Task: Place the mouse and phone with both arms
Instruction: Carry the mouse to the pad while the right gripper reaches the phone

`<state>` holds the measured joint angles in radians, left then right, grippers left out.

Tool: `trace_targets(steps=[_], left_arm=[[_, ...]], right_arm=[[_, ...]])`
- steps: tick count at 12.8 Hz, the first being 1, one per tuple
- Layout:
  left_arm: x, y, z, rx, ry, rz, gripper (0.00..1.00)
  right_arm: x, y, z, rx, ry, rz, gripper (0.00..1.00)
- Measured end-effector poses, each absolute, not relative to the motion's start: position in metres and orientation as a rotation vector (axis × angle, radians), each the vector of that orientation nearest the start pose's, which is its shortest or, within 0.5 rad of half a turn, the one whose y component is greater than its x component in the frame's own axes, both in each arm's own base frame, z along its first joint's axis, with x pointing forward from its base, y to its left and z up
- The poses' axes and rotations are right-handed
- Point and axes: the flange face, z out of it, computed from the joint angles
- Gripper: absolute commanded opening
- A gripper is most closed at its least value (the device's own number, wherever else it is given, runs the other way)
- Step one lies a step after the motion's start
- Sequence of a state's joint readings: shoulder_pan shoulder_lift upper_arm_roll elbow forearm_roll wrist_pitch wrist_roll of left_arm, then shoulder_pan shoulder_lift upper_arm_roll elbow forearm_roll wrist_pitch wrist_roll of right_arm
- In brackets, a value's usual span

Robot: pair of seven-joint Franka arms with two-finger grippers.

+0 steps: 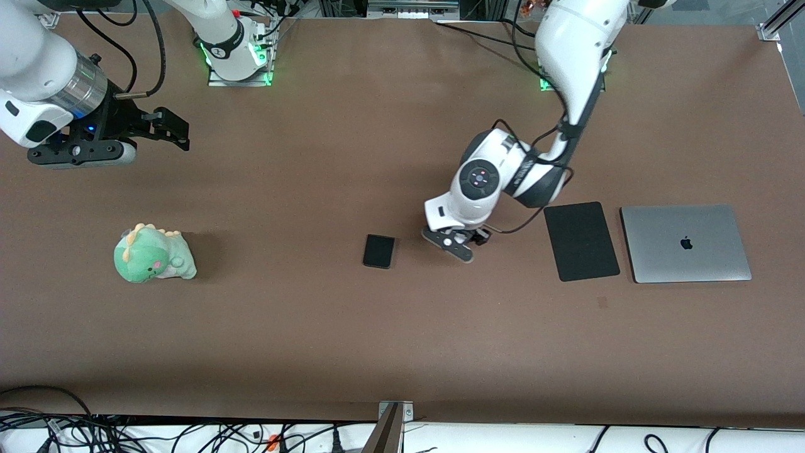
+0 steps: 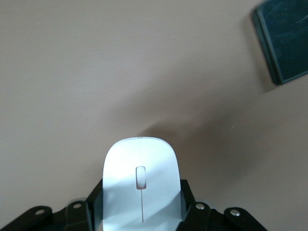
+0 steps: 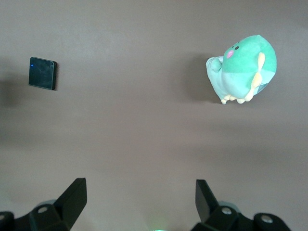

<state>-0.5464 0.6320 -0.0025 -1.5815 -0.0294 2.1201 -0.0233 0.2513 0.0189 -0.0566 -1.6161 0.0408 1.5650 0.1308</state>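
The white mouse (image 2: 142,166) sits between the fingers of my left gripper (image 2: 142,195), which is shut on its sides, low at the table. In the front view the left gripper (image 1: 464,246) is at mid-table and hides the mouse. The black phone (image 1: 379,251) lies flat on the table beside it, toward the right arm's end; it also shows in the left wrist view (image 2: 284,41) and the right wrist view (image 3: 42,73). My right gripper (image 1: 168,129) is open and empty, held above the table at the right arm's end (image 3: 142,197).
A green plush dinosaur (image 1: 154,253) stands toward the right arm's end, also in the right wrist view (image 3: 243,67). A black mouse pad (image 1: 582,241) and a closed grey laptop (image 1: 685,243) lie toward the left arm's end.
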Motion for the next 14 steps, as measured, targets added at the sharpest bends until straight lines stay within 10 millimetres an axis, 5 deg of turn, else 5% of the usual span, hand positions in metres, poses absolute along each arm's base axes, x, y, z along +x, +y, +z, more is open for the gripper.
trace_targets(steps=[3,5,10,14], left_arm=[[0.633,-0.271,0.339,-3.05,0.558,0.318,0.14],[0.655,-0.2,0.357,-3.071,0.361,0.387,0.14],[0.681,-0.073,0.322,-3.102,0.039,0.443,0.14],[0.681,-0.012,0.268,-3.117,-0.095,0.416,0.15]], right_arm=[[0.551,0.126,0.578,-3.112,-0.105,0.132,1.0],[0.563,0.164,0.544,-3.12,-0.053,0.123,1.0],[0.58,0.306,0.414,-3.122,0.15,0.038,1.0],[0.573,0.387,0.304,-3.075,0.281,-0.069,1.0]])
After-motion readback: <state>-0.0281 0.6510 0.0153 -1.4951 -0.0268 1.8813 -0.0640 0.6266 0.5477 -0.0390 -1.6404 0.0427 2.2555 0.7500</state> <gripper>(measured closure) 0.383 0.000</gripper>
